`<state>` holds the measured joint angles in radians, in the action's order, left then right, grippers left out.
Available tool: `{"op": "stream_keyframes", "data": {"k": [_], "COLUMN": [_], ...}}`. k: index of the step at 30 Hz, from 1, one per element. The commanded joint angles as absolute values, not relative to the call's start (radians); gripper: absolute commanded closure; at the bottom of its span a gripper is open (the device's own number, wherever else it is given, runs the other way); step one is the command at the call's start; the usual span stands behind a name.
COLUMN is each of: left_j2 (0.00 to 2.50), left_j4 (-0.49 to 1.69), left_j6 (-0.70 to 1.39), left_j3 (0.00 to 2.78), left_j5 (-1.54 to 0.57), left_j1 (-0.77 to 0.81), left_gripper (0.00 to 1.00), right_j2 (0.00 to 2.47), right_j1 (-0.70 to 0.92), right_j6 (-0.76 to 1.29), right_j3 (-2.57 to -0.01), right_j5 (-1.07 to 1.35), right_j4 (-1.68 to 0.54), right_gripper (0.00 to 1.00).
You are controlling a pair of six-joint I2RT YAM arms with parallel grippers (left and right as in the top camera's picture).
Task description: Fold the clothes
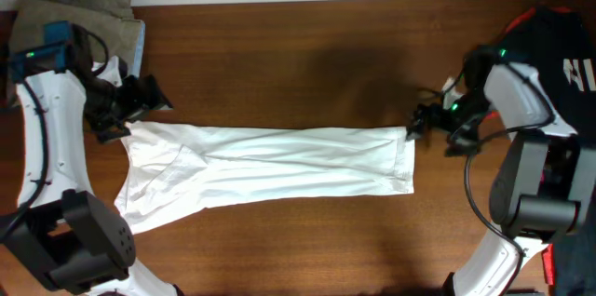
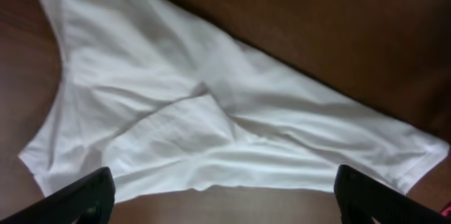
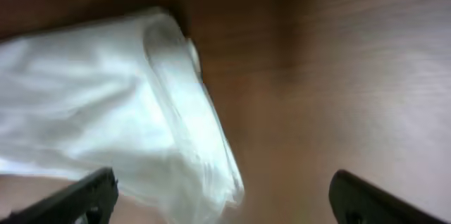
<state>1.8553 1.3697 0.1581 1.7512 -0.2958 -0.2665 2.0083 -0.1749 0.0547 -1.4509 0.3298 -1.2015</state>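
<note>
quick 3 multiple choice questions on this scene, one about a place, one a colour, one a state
1. In the overhead view, where is the folded olive-khaki cloth garment? A) top left corner B) bottom right corner C) table centre
2. What colour is the long-folded soft cotton T-shirt lying across the brown wooden table? A) black B) white C) blue
3. How is the left gripper? A) shut on the T-shirt B) out of view C) open, holding nothing
Answers: 1 A, it lies in the picture's upper left; 2 B, every view shows it white; 3 C, its fingers stand wide apart above the T-shirt.
</note>
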Motion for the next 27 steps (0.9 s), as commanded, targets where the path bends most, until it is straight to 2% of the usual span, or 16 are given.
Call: {"op": "stream_keyframes", "data": {"k": [1, 4, 7, 8, 10, 11, 12, 14, 17, 20, 24, 27], "left_j2": [1.863, 1.865, 1.866, 1.866, 1.866, 1.866, 1.866, 1.866, 1.866, 1.866, 1.866, 1.866], "left_j4": [1.362, 1.357, 1.354, 1.353, 1.352, 1.352, 1.351, 1.352, 1.354, 1.355, 1.354, 1.356], "left_j6": [0.157, 0.157, 0.157, 0.157, 0.157, 0.157, 0.157, 0.157, 0.157, 0.157, 0.157, 0.157], "left_j3": [1.75, 1.75, 1.749, 1.749, 1.749, 1.749, 1.749, 1.749, 1.749, 1.749, 1.749, 1.749], "left_j5": [-0.307, -0.307, -0.307, -0.307, -0.307, -0.303, -0.291, -0.269, -0.262, -0.262, -0.262, -0.262], "left_j1": [-0.21, -0.197, -0.197, -0.197, -0.196, -0.196, -0.196, -0.196, -0.196, -0.196, -0.196, -0.196], "left_gripper": [0.01, 0.01, 0.01, 0.01, 0.01, 0.01, 0.01, 0.01, 0.01, 0.01, 0.01, 0.01], "right_j2": [2.003, 2.003, 2.004, 2.004, 2.003, 2.003, 2.003, 1.999, 1.967, 1.898, 1.827, 1.829], "right_j1": [-0.17, -0.161, -0.107, -0.088, -0.072, -0.076, -0.087, -0.126, -0.202, -0.208, -0.043, 0.196], "right_j6": [-0.019, -0.017, 0.065, 0.088, 0.173, 0.202, 0.228, 0.245, 0.245, 0.246, 0.245, 0.351], "right_j3": [-1.308, -1.155, -1.036, -1.018, -1.019, -1.025, -1.043, -1.121, -1.333, -1.489, -1.51, -1.509], "right_j5": [0.455, 0.603, 0.606, 0.604, 0.559, 0.533, 0.5, 0.428, 0.247, 0.201, 0.319, 0.37], "right_j4": [-1.125, -0.982, -0.82, -0.789, -0.769, -0.762, -0.77, -0.852, -1.089, -1.243, -1.26, -1.126], "right_gripper": [0.01, 0.01, 0.01, 0.1, 0.63, 0.85, 0.96, 0.96, 0.96, 0.96, 0.96, 0.96]}}
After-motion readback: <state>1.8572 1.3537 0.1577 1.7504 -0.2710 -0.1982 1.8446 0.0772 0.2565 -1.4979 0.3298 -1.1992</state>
